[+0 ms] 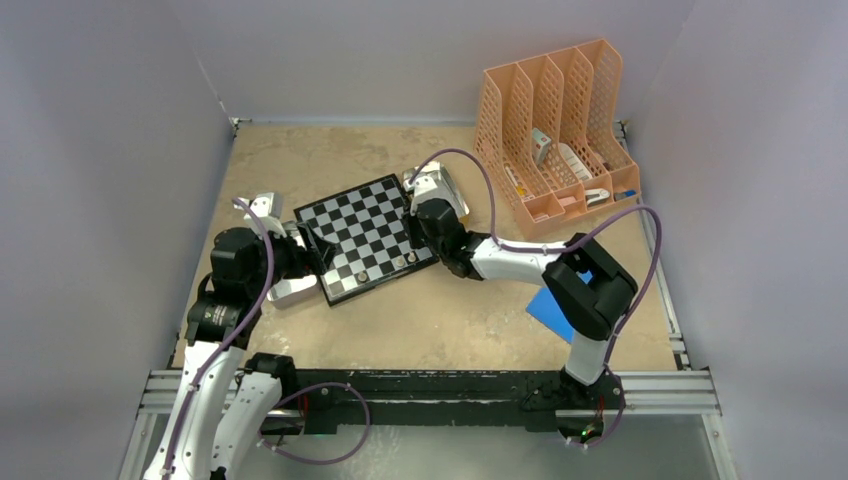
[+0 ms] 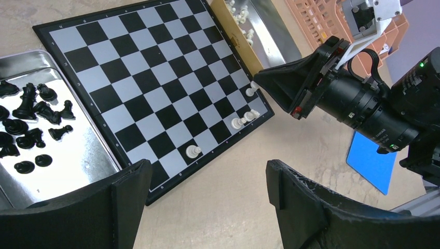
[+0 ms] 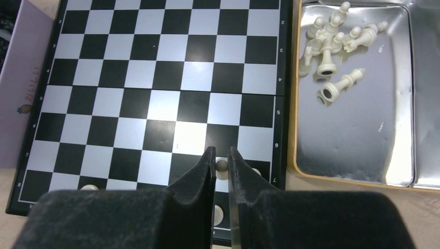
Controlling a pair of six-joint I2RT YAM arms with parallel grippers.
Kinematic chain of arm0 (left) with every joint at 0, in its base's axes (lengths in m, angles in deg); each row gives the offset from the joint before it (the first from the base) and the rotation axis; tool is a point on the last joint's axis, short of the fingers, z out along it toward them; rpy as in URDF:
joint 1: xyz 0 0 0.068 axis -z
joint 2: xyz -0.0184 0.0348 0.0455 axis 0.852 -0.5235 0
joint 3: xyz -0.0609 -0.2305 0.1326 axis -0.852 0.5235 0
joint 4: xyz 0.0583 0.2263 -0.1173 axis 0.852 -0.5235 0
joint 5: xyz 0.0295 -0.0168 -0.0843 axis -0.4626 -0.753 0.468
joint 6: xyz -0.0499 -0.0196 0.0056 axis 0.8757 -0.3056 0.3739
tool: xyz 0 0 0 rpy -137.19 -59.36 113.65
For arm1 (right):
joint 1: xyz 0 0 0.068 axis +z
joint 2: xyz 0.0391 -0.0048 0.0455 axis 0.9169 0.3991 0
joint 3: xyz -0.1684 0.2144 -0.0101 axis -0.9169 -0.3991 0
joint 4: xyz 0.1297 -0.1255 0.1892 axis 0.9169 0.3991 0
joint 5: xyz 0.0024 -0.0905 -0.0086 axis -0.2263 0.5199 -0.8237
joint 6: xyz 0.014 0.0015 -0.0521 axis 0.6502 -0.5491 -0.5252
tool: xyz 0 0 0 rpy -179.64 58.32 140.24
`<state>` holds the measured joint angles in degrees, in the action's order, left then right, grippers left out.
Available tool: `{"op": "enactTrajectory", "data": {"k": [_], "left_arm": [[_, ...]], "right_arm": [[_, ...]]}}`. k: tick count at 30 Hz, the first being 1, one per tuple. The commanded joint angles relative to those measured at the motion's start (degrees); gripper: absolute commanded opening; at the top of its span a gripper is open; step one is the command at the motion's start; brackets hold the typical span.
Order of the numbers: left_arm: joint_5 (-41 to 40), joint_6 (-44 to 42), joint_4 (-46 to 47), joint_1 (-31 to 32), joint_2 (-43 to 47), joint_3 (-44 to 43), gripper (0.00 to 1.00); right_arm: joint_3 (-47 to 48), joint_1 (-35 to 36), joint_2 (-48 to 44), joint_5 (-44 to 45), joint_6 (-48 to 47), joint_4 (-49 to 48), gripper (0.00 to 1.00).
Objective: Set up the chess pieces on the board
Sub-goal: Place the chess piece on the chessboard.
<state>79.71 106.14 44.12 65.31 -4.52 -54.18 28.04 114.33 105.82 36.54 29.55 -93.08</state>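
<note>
Right tool (image 3: 221,152) narrow, pinching pale pawn (image 3: 222,166) at board (image 3: 155,78) edge, left tool (image 2: 206,168) wide, apart.

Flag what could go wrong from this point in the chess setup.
The right claw is nearly shut with a tiny pale chess pawn at its tips on the black-and-white checked board; lifting away could tip it or the pale pieces standing close by.
The open left claw hovers at the same board's edge; the two could collide.

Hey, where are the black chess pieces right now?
In the left wrist view, the black chess pieces lie loose in the metal tray at the left, right beside the board.
</note>
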Motion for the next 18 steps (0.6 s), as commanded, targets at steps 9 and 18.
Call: {"op": "enactTrajectory", "data": {"k": [9, 18], "left_arm": [[-0.33, 0.45, 1.2, 0.16, 0.41, -0.55, 0.81], [-0.53, 0.54, 1.13, 0.16, 0.31, -0.55, 0.81]], "right_arm": [[0.63, 2.17, 1.25, 1.15, 1.61, -3.32, 0.15], [0.23, 2.28, 2.71, 0.75, 1.68, -2.92, 0.17]]}}
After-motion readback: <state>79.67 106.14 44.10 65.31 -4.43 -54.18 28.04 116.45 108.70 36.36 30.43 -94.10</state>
